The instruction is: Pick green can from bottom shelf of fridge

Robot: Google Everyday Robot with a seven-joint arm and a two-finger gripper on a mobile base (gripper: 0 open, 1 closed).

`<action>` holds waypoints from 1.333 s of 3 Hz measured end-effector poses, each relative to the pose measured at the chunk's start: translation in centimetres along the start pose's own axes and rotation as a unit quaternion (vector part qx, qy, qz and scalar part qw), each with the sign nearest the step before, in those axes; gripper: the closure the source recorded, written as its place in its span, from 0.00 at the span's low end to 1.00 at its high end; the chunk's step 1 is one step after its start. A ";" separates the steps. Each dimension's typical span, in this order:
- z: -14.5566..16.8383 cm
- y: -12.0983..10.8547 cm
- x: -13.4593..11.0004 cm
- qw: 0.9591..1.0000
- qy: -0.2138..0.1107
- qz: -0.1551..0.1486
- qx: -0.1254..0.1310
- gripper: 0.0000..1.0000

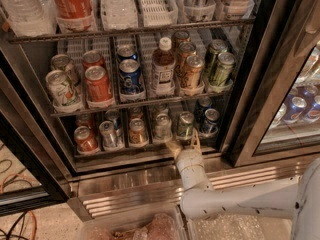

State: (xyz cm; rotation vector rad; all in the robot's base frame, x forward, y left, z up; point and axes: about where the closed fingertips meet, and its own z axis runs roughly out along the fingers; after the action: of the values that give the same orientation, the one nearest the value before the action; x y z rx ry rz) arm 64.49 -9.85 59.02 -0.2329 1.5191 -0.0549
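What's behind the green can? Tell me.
No can shows behind the green can; its lane is dark and mostly hidden by it. The gripper sits open before it.

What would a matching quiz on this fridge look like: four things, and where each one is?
Things:
1 green can
2 brown bottle
3 gripper
4 dark blue can

Places:
A middle rack
B bottom shelf, far right
C just outside the bottom shelf's front lip, open
D bottom shelf, right behind the gripper

Pairs: 1-D, 2-A, 3-C, 4-B.
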 end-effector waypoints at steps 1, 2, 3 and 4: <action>-0.2 0.0 0.0 1.000 0.000 0.000 0.000 0.30; 0.4 -2.0 -0.3 1.000 -0.008 0.002 0.030 0.30; 1.2 -3.0 -0.1 0.999 -0.011 0.007 0.042 0.30; 2.2 -3.2 0.0 0.999 -0.015 0.012 0.041 0.32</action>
State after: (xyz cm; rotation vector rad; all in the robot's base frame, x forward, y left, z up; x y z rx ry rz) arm 67.04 -12.74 59.66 -0.1491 1.4860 -0.0950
